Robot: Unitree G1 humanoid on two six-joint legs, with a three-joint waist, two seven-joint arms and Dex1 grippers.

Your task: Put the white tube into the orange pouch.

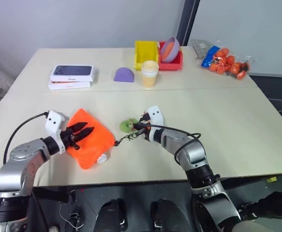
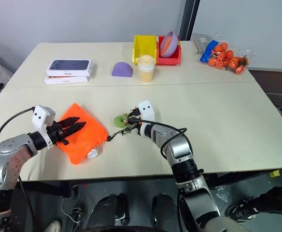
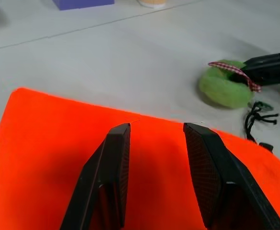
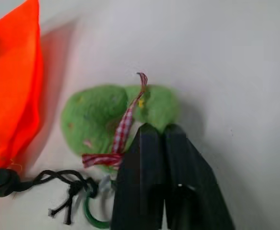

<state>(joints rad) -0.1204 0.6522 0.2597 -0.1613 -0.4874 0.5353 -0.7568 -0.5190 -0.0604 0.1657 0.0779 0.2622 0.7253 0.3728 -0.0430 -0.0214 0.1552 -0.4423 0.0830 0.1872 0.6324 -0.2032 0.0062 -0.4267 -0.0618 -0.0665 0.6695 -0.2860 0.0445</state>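
Observation:
The orange pouch [image 1: 85, 140] lies flat on the near left of the table. A white round cap of the white tube [image 1: 101, 157] pokes out of the pouch's near corner; the rest of the tube is hidden inside. My left gripper [image 1: 90, 131] hovers over the pouch, open, with nothing between its fingers [image 3: 116, 158]. A dark cord [image 1: 124, 140] runs from the pouch to a round green charm [image 1: 127, 125] with a checked ribbon. My right gripper [image 4: 157, 127] is shut, its tips pinching the charm's near edge.
At the back of the table are two stacked phone boxes [image 1: 72, 76], a purple dome [image 1: 124, 74], a pale orange cup [image 1: 149, 73], a yellow bin [image 1: 146, 53], a red bin [image 1: 175, 64] holding a purple bowl, and a clear bag of orange items [image 1: 228, 62].

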